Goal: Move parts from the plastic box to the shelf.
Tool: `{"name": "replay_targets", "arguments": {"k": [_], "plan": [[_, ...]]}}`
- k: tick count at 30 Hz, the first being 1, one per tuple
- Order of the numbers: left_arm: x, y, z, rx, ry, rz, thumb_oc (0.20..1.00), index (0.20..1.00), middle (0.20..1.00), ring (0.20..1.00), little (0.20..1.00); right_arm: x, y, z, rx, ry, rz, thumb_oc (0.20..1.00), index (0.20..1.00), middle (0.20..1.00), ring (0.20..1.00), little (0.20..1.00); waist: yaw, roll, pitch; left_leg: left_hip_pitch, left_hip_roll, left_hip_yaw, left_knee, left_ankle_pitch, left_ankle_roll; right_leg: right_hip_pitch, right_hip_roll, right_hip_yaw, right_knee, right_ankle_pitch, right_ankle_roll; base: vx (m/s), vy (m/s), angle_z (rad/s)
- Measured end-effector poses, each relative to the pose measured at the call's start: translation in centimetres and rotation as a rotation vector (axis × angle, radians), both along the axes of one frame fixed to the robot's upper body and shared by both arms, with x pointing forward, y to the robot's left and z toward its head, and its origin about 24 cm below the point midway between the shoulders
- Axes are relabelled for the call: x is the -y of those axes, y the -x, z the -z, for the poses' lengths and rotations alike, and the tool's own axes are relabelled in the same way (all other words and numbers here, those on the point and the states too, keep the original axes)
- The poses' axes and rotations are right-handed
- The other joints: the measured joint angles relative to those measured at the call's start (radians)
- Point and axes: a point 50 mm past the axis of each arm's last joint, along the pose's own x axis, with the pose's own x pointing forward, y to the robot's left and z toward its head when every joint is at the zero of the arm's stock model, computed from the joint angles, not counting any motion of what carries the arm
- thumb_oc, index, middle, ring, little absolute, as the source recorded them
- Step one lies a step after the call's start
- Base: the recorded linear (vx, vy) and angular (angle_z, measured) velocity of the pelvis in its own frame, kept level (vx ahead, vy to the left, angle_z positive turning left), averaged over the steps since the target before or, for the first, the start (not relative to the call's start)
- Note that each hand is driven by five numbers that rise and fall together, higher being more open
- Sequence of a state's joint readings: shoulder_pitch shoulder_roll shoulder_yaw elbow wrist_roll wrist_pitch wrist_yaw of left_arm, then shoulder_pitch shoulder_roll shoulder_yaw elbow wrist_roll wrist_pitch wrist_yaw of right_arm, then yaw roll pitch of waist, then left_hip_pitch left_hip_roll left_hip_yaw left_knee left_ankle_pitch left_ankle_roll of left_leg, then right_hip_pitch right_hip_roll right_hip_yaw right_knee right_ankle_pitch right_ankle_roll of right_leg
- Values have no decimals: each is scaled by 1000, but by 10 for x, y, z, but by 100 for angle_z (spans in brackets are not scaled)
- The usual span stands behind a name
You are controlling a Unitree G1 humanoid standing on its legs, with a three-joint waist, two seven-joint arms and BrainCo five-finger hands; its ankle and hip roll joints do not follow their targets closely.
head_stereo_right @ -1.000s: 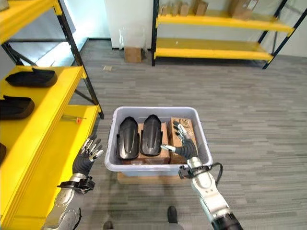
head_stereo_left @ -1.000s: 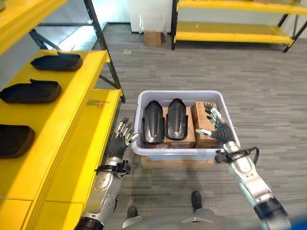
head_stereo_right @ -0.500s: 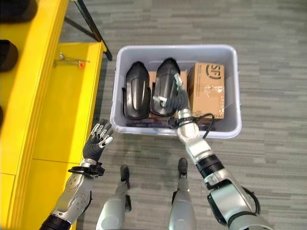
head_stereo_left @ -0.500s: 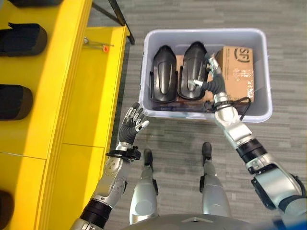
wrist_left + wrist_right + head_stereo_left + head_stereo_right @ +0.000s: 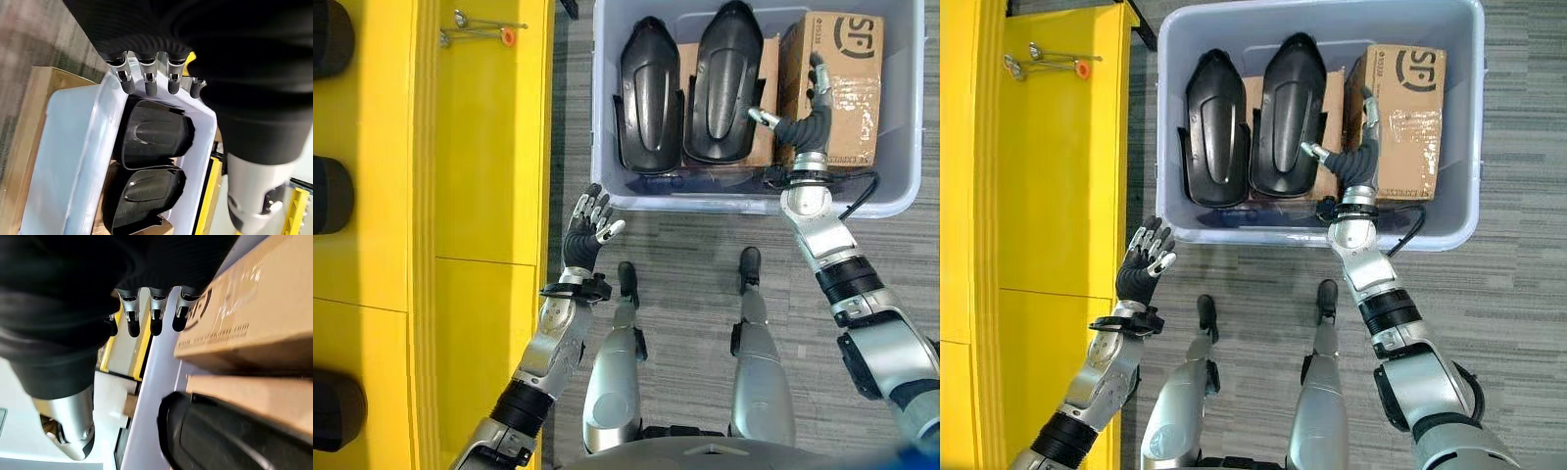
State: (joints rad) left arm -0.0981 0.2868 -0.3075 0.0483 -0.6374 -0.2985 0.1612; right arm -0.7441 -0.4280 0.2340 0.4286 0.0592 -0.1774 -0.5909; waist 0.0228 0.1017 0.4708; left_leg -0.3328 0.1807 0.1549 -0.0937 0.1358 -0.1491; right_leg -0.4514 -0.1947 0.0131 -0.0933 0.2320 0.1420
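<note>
Two black moulded parts [image 5: 1255, 116] are lying side by side on cardboard inside the grey plastic box [image 5: 1175, 220], beside a taped cardboard carton [image 5: 1404, 108], while other dark parts are sitting on the yellow shelf [image 5: 489, 176] to the robot's left. The right hand [image 5: 1351, 157] is reaching into the box with fingers extended and gripping nothing, seemingly between the nearer part and the carton, and the left hand [image 5: 585, 230] is hovering spread-fingered outside the box's near corner. Judging by this, the pick is just beginning, and closing round the part's edge is what comes next.

The cardboard box [image 5: 1405, 117], lying at the right side of the plastic box [image 5: 1168, 117], bears a large dark printed logo on its top. A smaller line beside the logo seems too small to read.
</note>
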Motion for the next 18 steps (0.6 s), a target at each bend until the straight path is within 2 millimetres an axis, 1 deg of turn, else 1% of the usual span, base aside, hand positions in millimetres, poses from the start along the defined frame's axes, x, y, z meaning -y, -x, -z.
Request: {"name": "replay_targets", "arguments": {"k": [2,4,9,11,14,16,18], "plan": [[0,0,0,0,-1,-1,1000,1000,1000,1000,1000,-3,0,1,3,-22,7,1000,1000,1000,1000,1000,-8,-2,1,0,1,1,0,0,0,-4,2,1,0,1,0,-6,16,-6],[0,0,0,-3,1,-10,1000,1000,1000,1000,1000,-3,-1,3,-4,-25,12,1000,1000,1000,1000,1000,-8,-3,1,-3,2,4,0,0,0,-10,2,2,0,2,0,-10,9,-7],[0,0,-1,-2,4,-14,1000,1000,1000,1000,1000,1,-6,13,-53,-25,40,1000,1000,1000,1000,1000,-6,-6,3,-23,-3,5,0,2,1,-29,3,4,0,6,0,0,0,0],[0,0,-1,-2,4,-18,1000,1000,1000,1000,1000,0,-7,16,-66,-30,35,1000,1000,1000,1000,1000,-7,-9,6,-23,-4,5,0,3,1,-29,2,4,0,6,1,0,0,0],[0,-1,-3,9,11,-33,1000,1000,1000,1000,1000,-10,-11,16,-80,-30,1,1000,1000,1000,1000,1000,-5,-31,19,-23,-4,4,0,5,1,-30,3,12,0,10,1,0,0,0],[-1,-1,-4,13,12,-36,1000,1000,1000,1000,1000,-15,-12,14,-81,-52,-21,1000,1000,1000,1000,1000,-5,-37,22,-23,-5,3,0,7,1,-30,2,12,0,11,1,0,0,0],[-1,0,-4,13,12,-37,1000,1000,1000,1000,1000,-16,-12,14,-81,-50,-26,1000,1000,1000,1000,1000,1,-37,22,-24,-5,2,0,8,1,-30,2,12,0,13,1,0,0,0]]}}
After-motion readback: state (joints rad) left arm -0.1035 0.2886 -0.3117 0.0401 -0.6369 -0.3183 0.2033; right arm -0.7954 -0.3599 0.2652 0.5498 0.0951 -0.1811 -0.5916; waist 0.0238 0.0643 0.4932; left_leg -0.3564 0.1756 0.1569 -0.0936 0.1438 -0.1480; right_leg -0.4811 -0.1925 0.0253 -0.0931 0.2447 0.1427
